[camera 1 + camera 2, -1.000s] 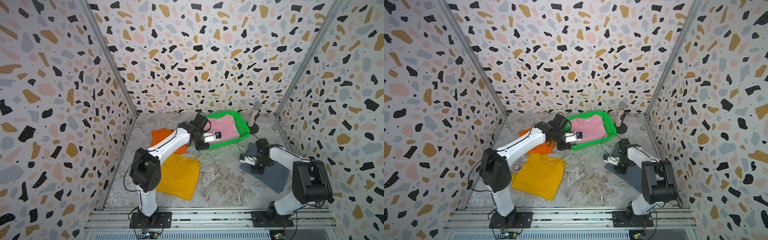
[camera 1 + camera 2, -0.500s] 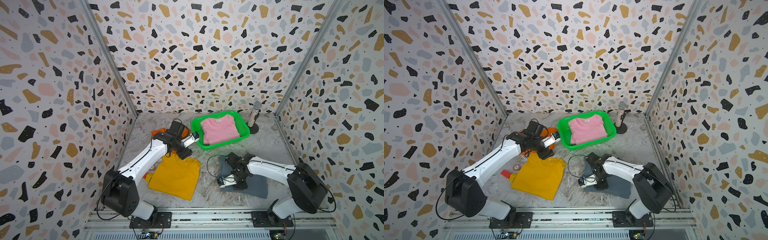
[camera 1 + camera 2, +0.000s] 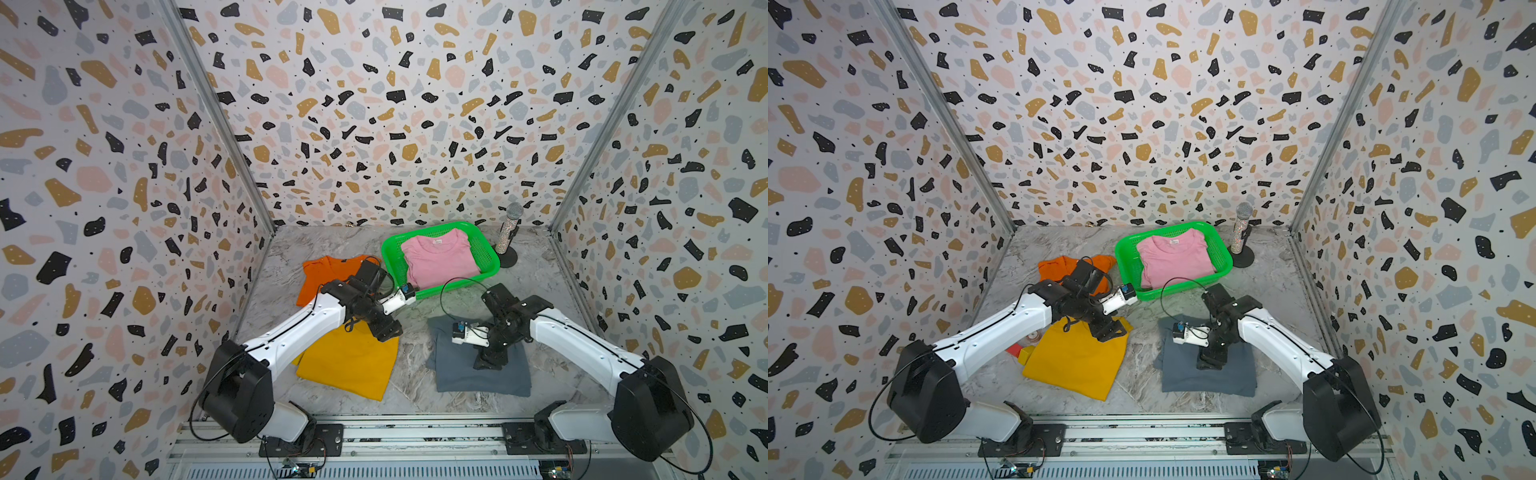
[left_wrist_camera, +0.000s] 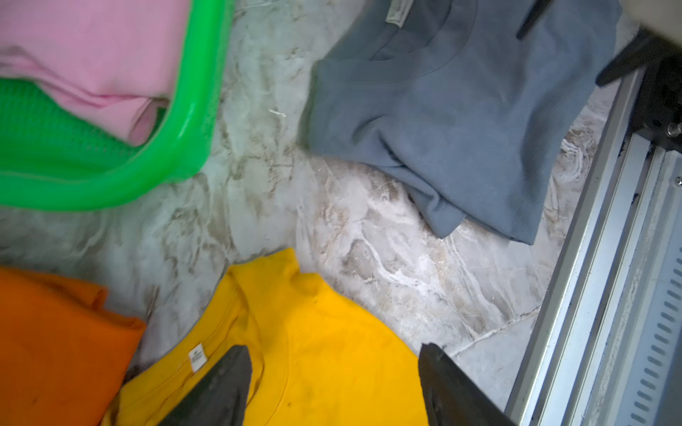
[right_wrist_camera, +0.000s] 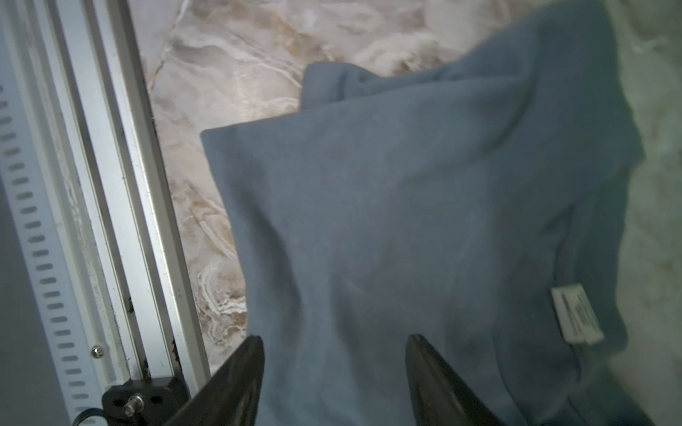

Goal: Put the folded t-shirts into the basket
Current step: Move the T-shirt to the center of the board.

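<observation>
Pink t-shirt (image 3: pixel 438 262) in basket (image 3: pixel 484 249), 1 o'clock. On surface: grey-blue t-shirt (image 3: pixel 465 374) 5 o'clock, mustard t-shirt (image 3: pixel 353 365) 7, orange t-shirt (image 3: pixel 324 274) 10. Left gripper (image 4: pixel 332 354), right gripper (image 5: pixel 334 339): jaws apart, empty. Likely soft, light, floppy; pinch folded edge through all layers.

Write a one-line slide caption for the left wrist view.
Open left gripper over the mustard-yellow folded fabric t-shirt; pink folded t-shirt lies in the green plastic mesh basket.

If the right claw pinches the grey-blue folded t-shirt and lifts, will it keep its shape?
Probably floppy: the grey-blue folded fabric t-shirt shows soft creases and a rumpled corner. Pinched at one spot by the right claw, its layers would likely sag and unfold. Pushed, it may bunch rather than slide whole.
</observation>
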Action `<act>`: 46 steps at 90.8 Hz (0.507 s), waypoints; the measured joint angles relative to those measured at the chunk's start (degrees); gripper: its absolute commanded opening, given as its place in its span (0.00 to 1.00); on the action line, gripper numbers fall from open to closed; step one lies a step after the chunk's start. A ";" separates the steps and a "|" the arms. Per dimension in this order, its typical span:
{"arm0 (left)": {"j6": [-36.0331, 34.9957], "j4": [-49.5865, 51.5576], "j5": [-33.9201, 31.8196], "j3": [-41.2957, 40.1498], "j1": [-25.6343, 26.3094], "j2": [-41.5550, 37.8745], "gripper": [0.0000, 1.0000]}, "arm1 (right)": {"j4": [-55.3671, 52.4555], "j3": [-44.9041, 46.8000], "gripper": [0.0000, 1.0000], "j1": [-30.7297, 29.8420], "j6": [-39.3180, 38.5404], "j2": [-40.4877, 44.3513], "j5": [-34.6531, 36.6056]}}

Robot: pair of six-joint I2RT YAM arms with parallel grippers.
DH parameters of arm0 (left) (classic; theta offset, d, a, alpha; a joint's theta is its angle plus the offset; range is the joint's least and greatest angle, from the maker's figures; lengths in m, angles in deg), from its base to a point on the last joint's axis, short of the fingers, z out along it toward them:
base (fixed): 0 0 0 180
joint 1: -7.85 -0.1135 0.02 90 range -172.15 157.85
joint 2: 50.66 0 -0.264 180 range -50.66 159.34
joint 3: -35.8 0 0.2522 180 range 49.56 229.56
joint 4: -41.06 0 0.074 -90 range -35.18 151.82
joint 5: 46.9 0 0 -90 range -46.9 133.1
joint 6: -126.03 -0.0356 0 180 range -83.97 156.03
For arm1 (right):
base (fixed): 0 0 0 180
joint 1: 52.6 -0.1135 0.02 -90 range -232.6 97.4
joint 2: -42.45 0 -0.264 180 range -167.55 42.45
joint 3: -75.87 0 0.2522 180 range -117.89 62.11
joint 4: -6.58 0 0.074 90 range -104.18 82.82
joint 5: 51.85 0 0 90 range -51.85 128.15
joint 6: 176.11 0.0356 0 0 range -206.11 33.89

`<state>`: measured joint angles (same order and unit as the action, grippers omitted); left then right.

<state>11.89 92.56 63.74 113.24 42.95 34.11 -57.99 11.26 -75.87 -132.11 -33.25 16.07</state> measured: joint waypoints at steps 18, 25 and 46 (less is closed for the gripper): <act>2.86 -3.67 -2.51 3.37 8.17 9.20 0.76 | 0.85 -2.01 0.72 17.86 4.33 -3.58 0.00; 4.33 -4.83 -3.91 5.68 10.21 12.83 0.76 | 1.90 -4.22 0.72 22.23 6.71 -6.71 1.46; 8.76 -9.03 -6.80 13.40 11.93 21.84 0.78 | 6.16 -6.64 0.71 26.38 12.09 -15.45 7.02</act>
<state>20.65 83.53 56.94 126.64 54.88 55.95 -51.83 4.62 -49.49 -120.02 -48.70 23.08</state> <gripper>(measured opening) 0.776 0.723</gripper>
